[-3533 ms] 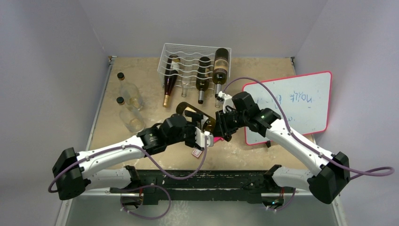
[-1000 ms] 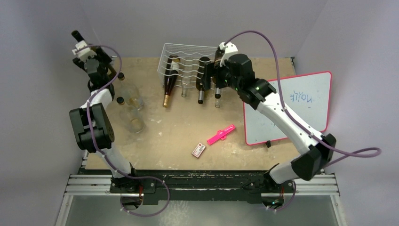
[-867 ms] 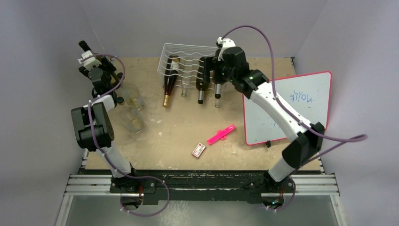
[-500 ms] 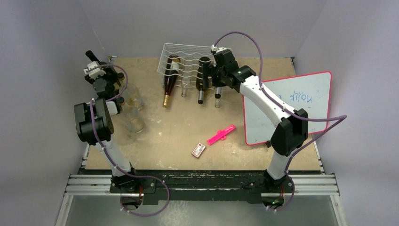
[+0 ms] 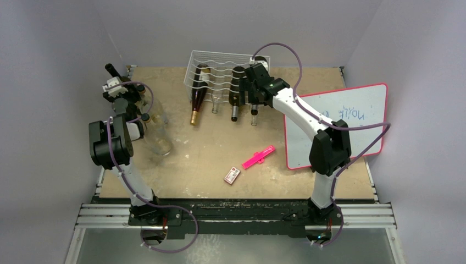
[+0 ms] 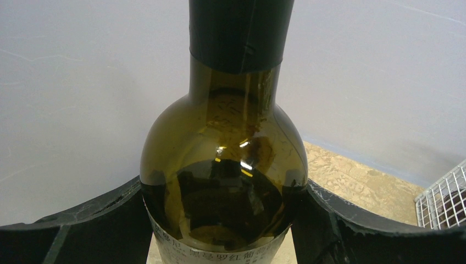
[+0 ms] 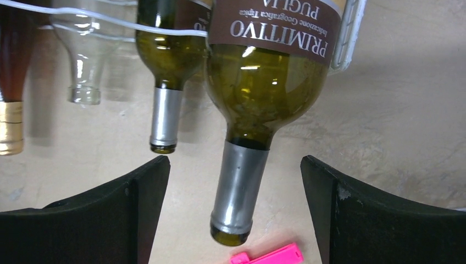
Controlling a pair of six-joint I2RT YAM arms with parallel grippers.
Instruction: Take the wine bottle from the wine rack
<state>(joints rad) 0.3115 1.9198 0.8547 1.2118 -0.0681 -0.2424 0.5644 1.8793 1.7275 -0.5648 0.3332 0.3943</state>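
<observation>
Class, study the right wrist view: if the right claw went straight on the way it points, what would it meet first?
The Primitivo bottle in the wine rack: its neck appears inside the open right claw, so the shoulder probably comes first; depth unclear.

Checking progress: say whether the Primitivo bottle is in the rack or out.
In: the Primitivo bottle lies between wine rack wires; the open right gripper flanks its neck.

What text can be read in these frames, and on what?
"PRIMITIVO" and "PUGLIA", upside down: label of the wine bottle in the wine rack.
Chinese characters on the green bottle in the left gripper: cut off, unreadable.
Handwriting on the whiteboard: blurred.
Print on the small card: too small.
</observation>
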